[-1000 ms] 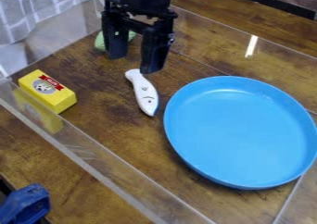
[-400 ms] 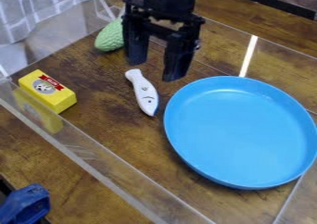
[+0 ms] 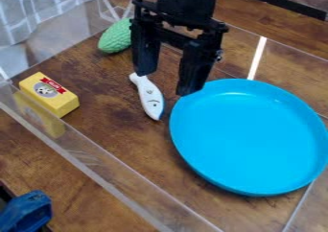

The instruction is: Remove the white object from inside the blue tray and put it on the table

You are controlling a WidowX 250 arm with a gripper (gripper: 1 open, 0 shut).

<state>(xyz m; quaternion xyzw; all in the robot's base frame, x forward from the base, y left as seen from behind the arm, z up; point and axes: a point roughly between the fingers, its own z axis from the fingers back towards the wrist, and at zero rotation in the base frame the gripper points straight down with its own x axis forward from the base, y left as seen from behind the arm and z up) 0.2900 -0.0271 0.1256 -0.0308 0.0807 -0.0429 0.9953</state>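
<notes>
Beside the blue tray (image 3: 248,136) — the white object (image 3: 149,97) lay on the surface (image 3: 113,145).
Above them the claw (image 3: 171,75) hung — spread wide, gripping nothing.

From my end of the feed I honestly can't pin down the room, but it looks like some kind of robot test setup, so maybe a lab. What I've got is a dark wood-grain tabletop (image 3: 90,164) with clear plastic edging (image 3: 96,154) along it, and a black robot arm (image 3: 179,20) reaching over. There's grey cloth with white lines up in the corner too. Could be a table in a home for all I can tell, no walls in my view.
</notes>
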